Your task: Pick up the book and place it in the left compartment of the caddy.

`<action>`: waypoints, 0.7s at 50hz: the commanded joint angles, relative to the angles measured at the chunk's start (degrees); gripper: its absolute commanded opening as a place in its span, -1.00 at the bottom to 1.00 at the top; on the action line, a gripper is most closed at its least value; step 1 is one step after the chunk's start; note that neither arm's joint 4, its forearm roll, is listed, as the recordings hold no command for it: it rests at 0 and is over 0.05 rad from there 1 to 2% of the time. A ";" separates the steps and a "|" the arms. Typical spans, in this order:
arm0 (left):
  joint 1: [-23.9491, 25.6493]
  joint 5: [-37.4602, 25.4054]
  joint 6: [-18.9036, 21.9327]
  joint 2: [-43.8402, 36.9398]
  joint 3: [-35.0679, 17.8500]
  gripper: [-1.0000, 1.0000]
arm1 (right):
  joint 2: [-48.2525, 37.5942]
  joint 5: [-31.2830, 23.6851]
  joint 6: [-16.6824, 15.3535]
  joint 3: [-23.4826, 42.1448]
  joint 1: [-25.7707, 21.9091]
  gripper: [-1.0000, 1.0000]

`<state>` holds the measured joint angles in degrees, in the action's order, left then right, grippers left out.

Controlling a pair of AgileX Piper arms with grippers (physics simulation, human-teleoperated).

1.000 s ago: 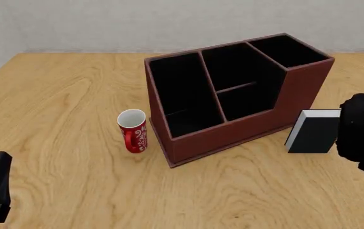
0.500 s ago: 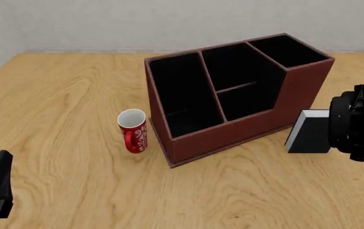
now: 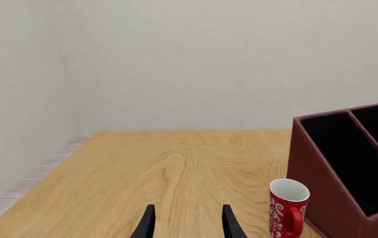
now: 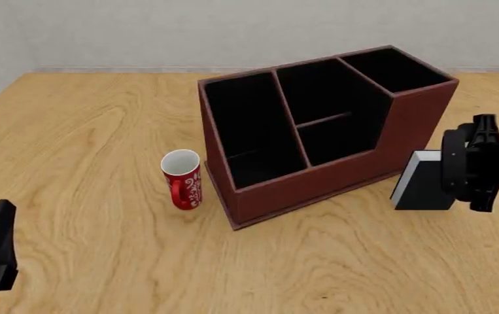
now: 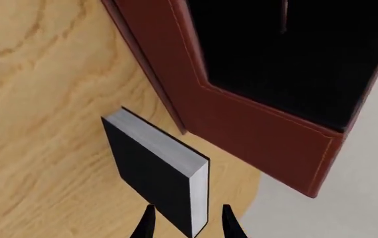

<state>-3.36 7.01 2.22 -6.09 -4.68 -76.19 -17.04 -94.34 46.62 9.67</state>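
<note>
book (image 4: 424,182) stood upright on bench (image 4: 101,131) at right of front frame, just beside caddy (image 4: 319,190) | right end effector (image 5: 187,224) fingers apart, straddling its near corner | left end effector (image 3: 187,223) apart, idle | judged: stiff, fairly heavy, smooth covers; pinch across both covers | left compartment (image 4: 244,137) unfilled

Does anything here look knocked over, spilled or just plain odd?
Nothing stands out. The book stands upright on the table beside the caddy, the red mug is upright with no spill, and the caddy looks undamaged. The right pincer is open around the book's edge.
</note>
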 commanded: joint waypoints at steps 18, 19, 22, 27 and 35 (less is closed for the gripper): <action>-0.61 1.09 -0.12 -1.83 -0.81 1.00 | -5.97 3.73 0.25 0.40 0.58 1.00; -0.64 1.16 -0.10 -1.84 -0.73 1.00 | -6.20 3.91 0.26 0.40 0.55 1.00; -0.75 0.98 -0.02 -1.70 -0.74 1.00 | -6.90 4.40 0.45 0.40 0.39 1.00; -0.72 0.88 0.12 -1.57 -0.72 1.00 | -7.41 4.28 0.84 0.50 -0.10 1.00; -0.67 1.08 0.07 -1.55 -0.57 1.00 | -6.96 3.28 1.46 -0.12 -0.04 1.00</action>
<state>-4.01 8.10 2.28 -7.74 -5.29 -82.76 -13.34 -93.48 46.92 9.71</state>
